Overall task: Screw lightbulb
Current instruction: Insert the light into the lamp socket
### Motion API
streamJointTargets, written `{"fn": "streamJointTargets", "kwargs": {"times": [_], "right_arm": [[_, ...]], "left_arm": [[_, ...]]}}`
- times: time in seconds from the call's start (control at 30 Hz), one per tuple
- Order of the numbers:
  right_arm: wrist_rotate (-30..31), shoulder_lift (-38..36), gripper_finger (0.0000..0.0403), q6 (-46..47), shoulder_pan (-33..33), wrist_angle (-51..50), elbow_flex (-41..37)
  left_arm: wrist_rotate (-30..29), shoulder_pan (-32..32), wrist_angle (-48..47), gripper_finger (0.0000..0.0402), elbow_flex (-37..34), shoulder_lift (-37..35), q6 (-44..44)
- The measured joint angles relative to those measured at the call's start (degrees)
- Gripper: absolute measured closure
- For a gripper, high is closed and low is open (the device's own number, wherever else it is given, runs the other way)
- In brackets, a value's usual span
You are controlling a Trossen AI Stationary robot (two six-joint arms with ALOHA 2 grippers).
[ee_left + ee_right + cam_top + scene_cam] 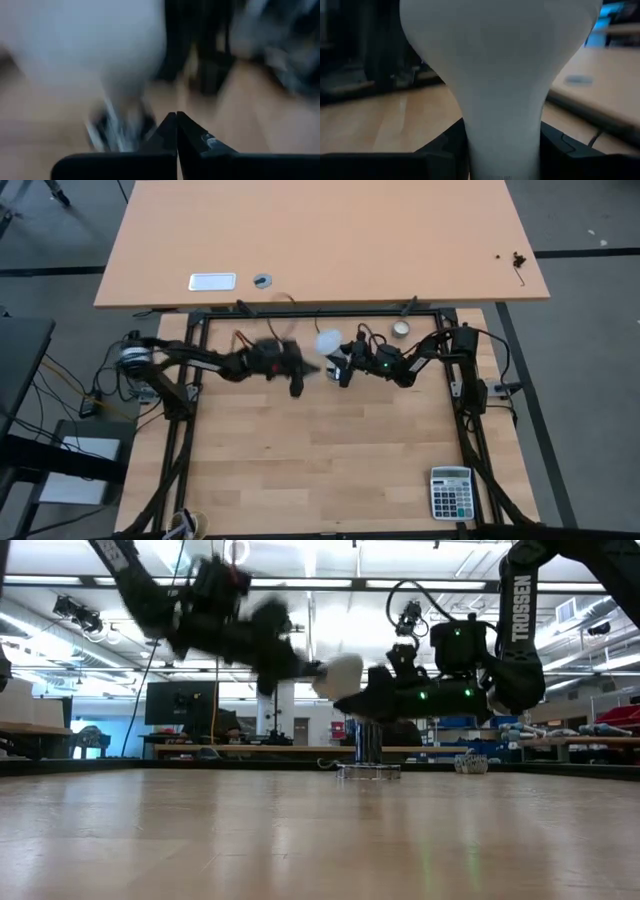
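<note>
The white lightbulb (328, 340) is in the air over the far middle of the table, and my right gripper (502, 150) is shut on it. In the low view the bulb's head (340, 675) points toward my left arm, well above the table top. My left gripper (176, 117) is shut and empty, and it is blurred just left of the bulb (308, 368). A grey socket (368, 771) sits on the table below the bulb. My right gripper pinches the bulb's narrow neck (502, 125) between its two fingers, one on each side. The fingers come about level from the table's right. The wide head (500, 40) sticks out past the fingertips, and the bulb is lifted clear of the table.
A small cream puck (401, 329) lies at the far edge, right of the grippers. A calculator (451, 492) lies at the near right corner. A second, larger table (320, 240) stands beyond the far edge. Black cords run along the far rail.
</note>
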Motion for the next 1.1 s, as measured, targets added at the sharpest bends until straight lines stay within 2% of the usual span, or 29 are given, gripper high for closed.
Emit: {"fn": "streamJointTargets", "kwargs": {"times": [0.03,0.13,0.3,0.53,0.63,0.77,1.1], "right_arm": [[0.00,-0.05,0.0245,0.33,-0.10,0.30,0.02],[-0.01,0.06,0.0245,0.83,-0.42,-0.30,-0.09],[-0.33,0.06,0.0245,1.70,-0.92,-0.12,-0.10],[-0.60,0.06,0.0245,2.14,-0.98,0.32,-0.10],[-0.65,0.06,0.0245,2.33,-0.98,0.39,-0.10],[-0.68,0.06,0.0245,2.91,-0.98,0.38,-0.10],[-0.70,0.06,0.0245,3.33,-1.01,1.27,-0.10]], "left_arm": [[0.16,-0.15,0.28,0.0401,-0.49,0.52,0.05],[0.89,0.13,9.40,0.0401,0.74,-1.47,0.05],[-1.07,-0.14,3.27,0.0401,-0.10,0.70,0.26],[-3.83,-0.33,4.76,0.0401,1.03,8.21,-0.15],[-4.54,-0.26,7.49,0.0401,3.76,10.98,0.05],[-6.14,-0.24,5.41,0.0401,6.23,15.50,0.06],[-12.03,-0.13,4.56,0.0401,9.33,20.57,-0.04]]}}
